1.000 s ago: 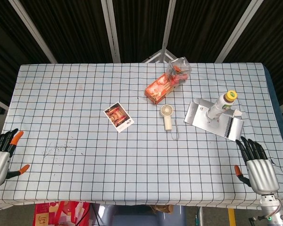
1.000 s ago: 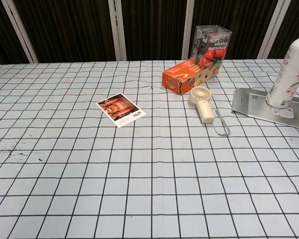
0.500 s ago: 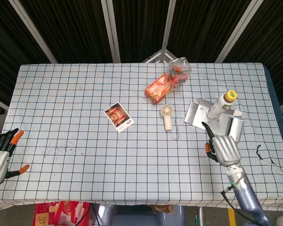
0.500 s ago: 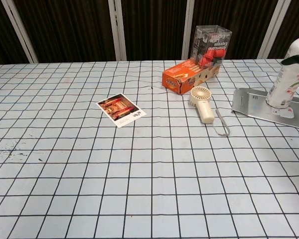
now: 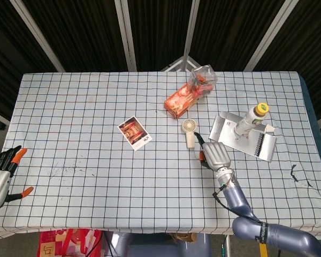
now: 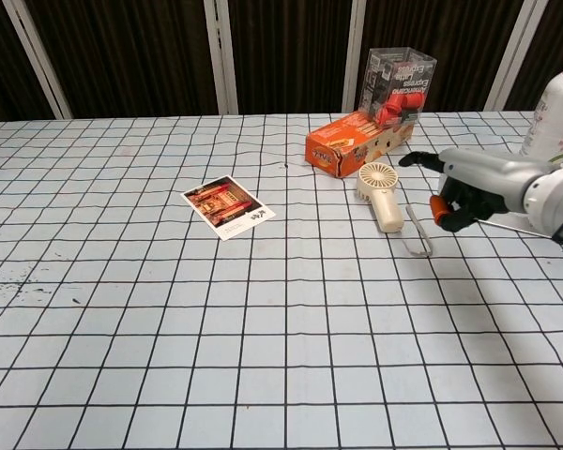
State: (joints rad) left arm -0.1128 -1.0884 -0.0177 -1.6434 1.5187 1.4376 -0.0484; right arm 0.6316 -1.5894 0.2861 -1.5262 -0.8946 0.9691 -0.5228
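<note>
My right hand (image 5: 215, 155) hovers just right of a cream hand-held fan (image 5: 189, 131) and over its wrist loop (image 5: 199, 147). One fingertip reaches toward the fan's handle, and the hand holds nothing. In the chest view the same right hand (image 6: 469, 187) floats a little above the cloth beside the fan (image 6: 380, 192), its orange-tipped thumb tucked underneath. My left hand (image 5: 0, 179) rests at the table's left edge with fingers apart and nothing in it; the chest view does not show it.
An orange box (image 5: 179, 100) and a clear box with red contents (image 5: 203, 79) lie behind the fan. A bottle (image 5: 251, 119) stands on a silver spiral notebook at right. A photo card (image 5: 135, 132) lies left of centre.
My right hand has swept from the table's right front corner leftward past the silver notebook to beside the fan. The left hand has not moved.
</note>
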